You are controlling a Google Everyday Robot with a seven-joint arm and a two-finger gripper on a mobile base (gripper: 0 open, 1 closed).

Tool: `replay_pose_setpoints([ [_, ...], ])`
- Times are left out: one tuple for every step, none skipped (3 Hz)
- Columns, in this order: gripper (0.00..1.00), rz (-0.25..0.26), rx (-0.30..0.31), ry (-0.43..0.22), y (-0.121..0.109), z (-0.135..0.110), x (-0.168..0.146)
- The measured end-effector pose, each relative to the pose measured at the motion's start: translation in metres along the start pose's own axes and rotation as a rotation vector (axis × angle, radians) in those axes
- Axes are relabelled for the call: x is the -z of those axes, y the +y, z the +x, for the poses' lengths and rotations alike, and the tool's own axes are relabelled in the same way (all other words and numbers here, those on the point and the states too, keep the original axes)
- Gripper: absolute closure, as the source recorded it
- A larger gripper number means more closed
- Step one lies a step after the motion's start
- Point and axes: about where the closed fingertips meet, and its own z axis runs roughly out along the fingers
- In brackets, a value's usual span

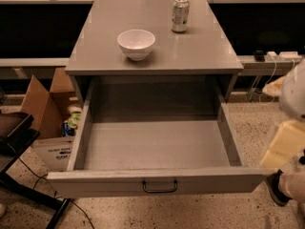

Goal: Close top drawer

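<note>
The top drawer [157,147] is a wide, deep grey drawer pulled far out of the grey cabinet, and it holds nothing. Its front panel [95,181] carries a small dark wire handle [159,187] at the centre. My arm, white and pale yellow [286,144], comes in from the right edge. My gripper [280,189] hangs just off the right end of the drawer front, well above the floor, not touching the handle. No other drawers show.
On the cabinet top [200,51] stand a white bowl [136,43] and a soda can [180,15]. An open cardboard box [47,118] sits on the floor to the left, with a dark chair [14,137] in front of it. Speckled floor runs below the drawer.
</note>
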Motion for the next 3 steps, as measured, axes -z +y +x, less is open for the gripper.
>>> replay_pose_setpoints([
  [0.19, -0.060, -0.060, 0.012, 0.039, 0.025, -0.030],
  [0.50, -0.113, -0.071, 0.023, 0.081, 0.038, -0.075],
  [0.73, -0.107, -0.054, 0.032, 0.096, 0.045, -0.111],
])
